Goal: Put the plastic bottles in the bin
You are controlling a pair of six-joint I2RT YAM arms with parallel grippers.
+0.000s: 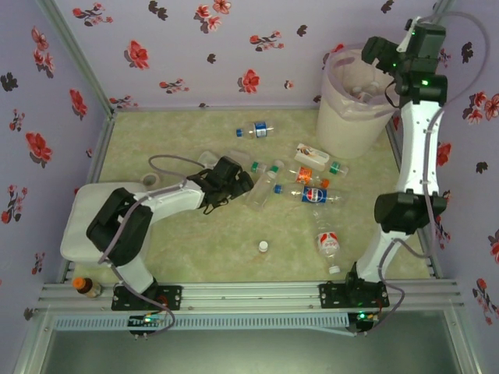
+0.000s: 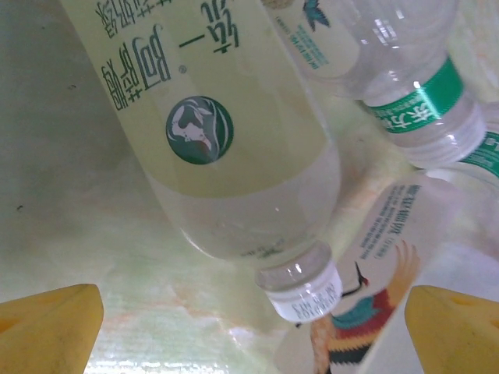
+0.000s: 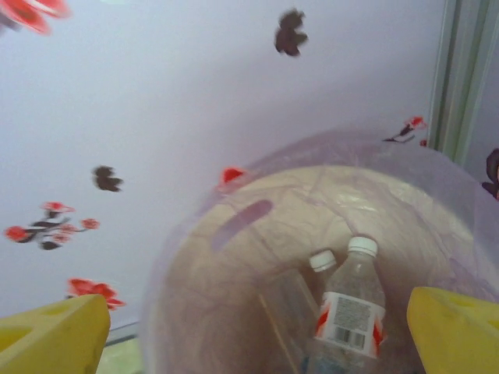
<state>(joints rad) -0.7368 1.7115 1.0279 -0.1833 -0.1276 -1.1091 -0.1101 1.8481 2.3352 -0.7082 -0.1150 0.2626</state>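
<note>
Mostly the plastic bottles (image 1: 312,195) lie on their sides in a loose cluster at the middle of the tabletop (image 1: 179,249). One blue-labelled bottle (image 1: 256,131) lies apart near the far edge. A red-labelled bottle (image 1: 328,242) lies toward the near right, its long axis running far to near with the cap at the near end. A lone white cap (image 1: 263,247) sits close to the near edge, a flat white box (image 1: 82,226) lies along the left edge under the left arm, and a small brown bottle (image 1: 86,287) stands by the near left corner. The left gripper (image 1: 236,181) is low at the cluster's left side, its yellow fingers (image 2: 51,327) spread wide with nothing clamped. Just ahead, a pale-labelled bottle (image 2: 234,156) points its cap at the claw, with a green-banded bottle (image 2: 417,105) and a bird-printed bottle (image 2: 374,312) beside it. The bin (image 1: 343,128) stands in the far right corner. The right gripper (image 1: 376,53) hangs over its mouth, fingers (image 3: 54,335) wide apart, and a white-capped bottle (image 3: 351,300) lies inside.
</note>
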